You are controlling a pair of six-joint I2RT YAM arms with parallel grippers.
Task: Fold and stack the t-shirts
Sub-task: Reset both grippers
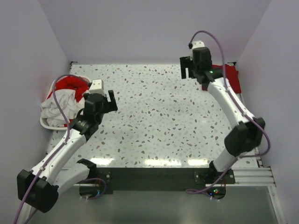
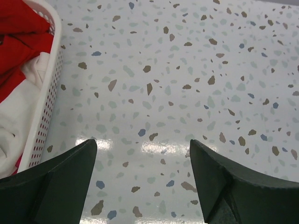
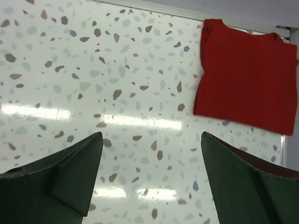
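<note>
A folded deep red t-shirt (image 3: pixel 244 86) lies flat at the table's far right corner; in the top view (image 1: pixel 232 77) my right arm partly hides it. More red cloth (image 1: pixel 70 84) and white cloth (image 1: pixel 58 107) are bunched in a white plastic laundry basket (image 2: pixel 46 98) at the left edge; both cloths also show in the left wrist view, red (image 2: pixel 21 32) and white (image 2: pixel 16 116). My left gripper (image 1: pixel 107 100) is open and empty, just right of the basket above the bare table. My right gripper (image 1: pixel 190 68) is open and empty, hovering left of the folded shirt.
The table is white speckled terrazzo (image 1: pixel 159 112) with grey walls on three sides. A black bar and aluminium rail (image 1: pixel 154 179) run along the near edge between the arm bases. Purple cables (image 1: pixel 210 37) loop off both wrists.
</note>
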